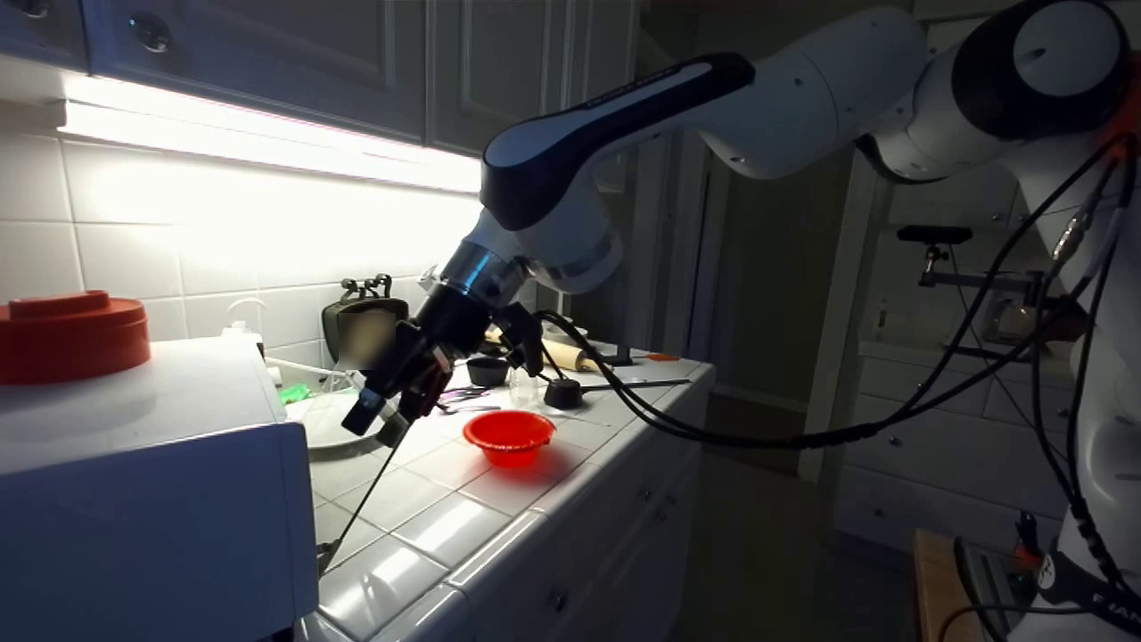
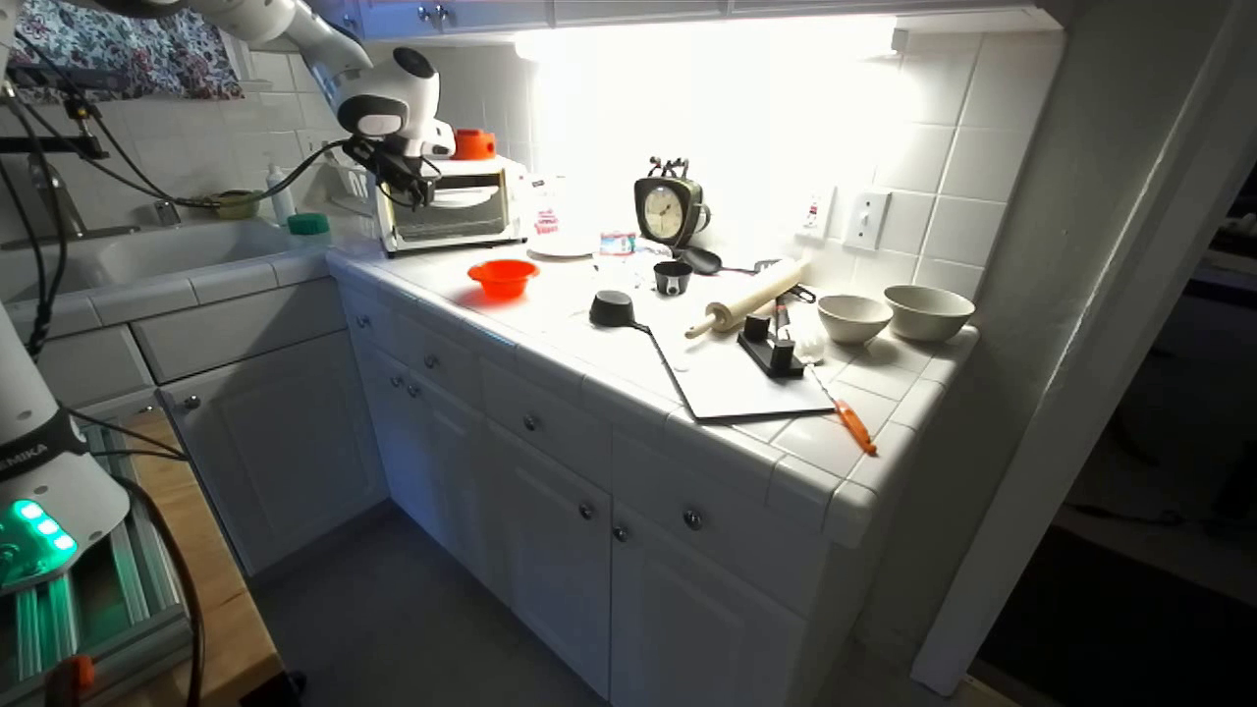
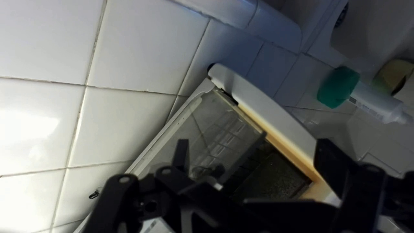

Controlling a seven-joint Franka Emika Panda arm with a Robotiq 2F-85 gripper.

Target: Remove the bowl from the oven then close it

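Upright on the white-tiled worktop (image 1: 437,526) in both exterior views: a glossy red bowl (image 2: 504,280), outside the pale oven (image 1: 143,535) and apart from the black end effector (image 1: 375,425). On the oven's front, a glass door (image 3: 210,113) ajar, leaning outward from its base in an exterior view; past its upper edge in the wrist view, part of the dark interior. Near the top of that door, the end effector, with fingers (image 3: 181,155) spread wide; contact with the door impossible to tell. Atop the oven, a larger red tub (image 1: 76,343). Beyond the end effector, partly hidden, a white plate (image 1: 328,426). Farther along the worktop, a dark-cased clock (image 2: 670,204) near the tiled wall (image 2: 1002,128), an upright black measuring cup (image 2: 672,285) and, mouth down, a black long-handled cup (image 2: 614,309). Past them, a wooden rolling pin (image 2: 754,298), a white board (image 2: 712,388), an orange-handled tool (image 2: 854,427) and, side by side, two pale bowls (image 2: 852,322). In the wrist view, past the oven's side wall, a green item (image 3: 338,87) near a white bottle (image 3: 372,100). Overhead, a bright strip light (image 1: 267,147) under wall cabinets (image 1: 267,71).
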